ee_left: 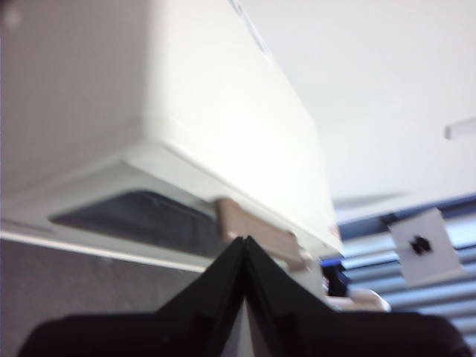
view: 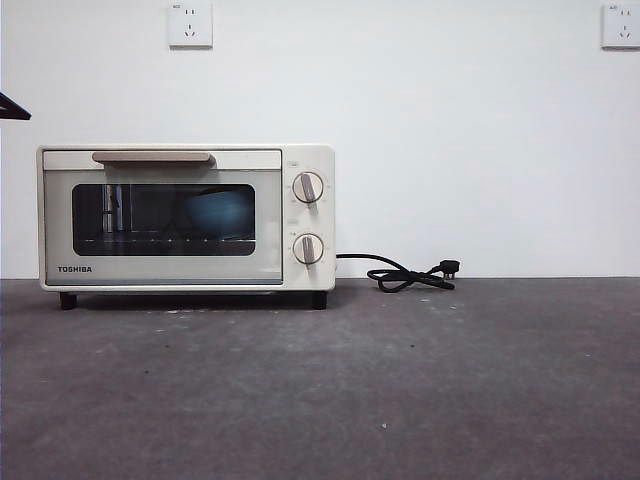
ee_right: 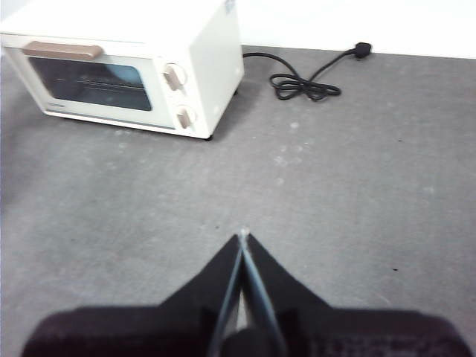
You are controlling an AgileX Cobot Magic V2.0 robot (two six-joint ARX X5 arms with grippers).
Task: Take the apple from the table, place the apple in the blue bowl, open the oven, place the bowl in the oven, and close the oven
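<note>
Jaws: left gripper (ee_left: 245, 242) pressed together, empty, near the oven's tan handle (ee_left: 260, 234); right gripper (ee_right: 243, 236) pressed together, empty, above bare table (ee_right: 357, 193). Oven (view: 186, 218): door closed, at 9 o'clock on the table. Blue bowl (view: 218, 215): inside, behind the glass. Cord (view: 410, 274): at the oven's 3 o'clock.

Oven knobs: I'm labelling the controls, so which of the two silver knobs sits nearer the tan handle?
The upper knob, level with the top of the glass door on the oven; the lower knob sits near the base.
</note>
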